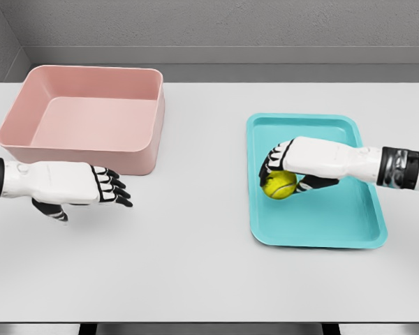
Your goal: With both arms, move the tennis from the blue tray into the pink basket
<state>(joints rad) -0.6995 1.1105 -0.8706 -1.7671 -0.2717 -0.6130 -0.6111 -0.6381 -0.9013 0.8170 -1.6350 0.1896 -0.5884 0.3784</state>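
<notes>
Barely started: right hand [288, 167] curled over tennis ball [279, 185], not yet off blue tray [349, 230]. Left hand [91, 185] loose, holding nothing, near empty pink basket [28, 143]. Handover and drop left.

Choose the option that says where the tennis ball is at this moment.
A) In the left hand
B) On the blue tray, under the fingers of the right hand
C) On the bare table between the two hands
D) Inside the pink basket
B: the tennis ball lies on the blue tray with the right hand closed over it, while the pink basket holds nothing and the left hand is open.
</notes>
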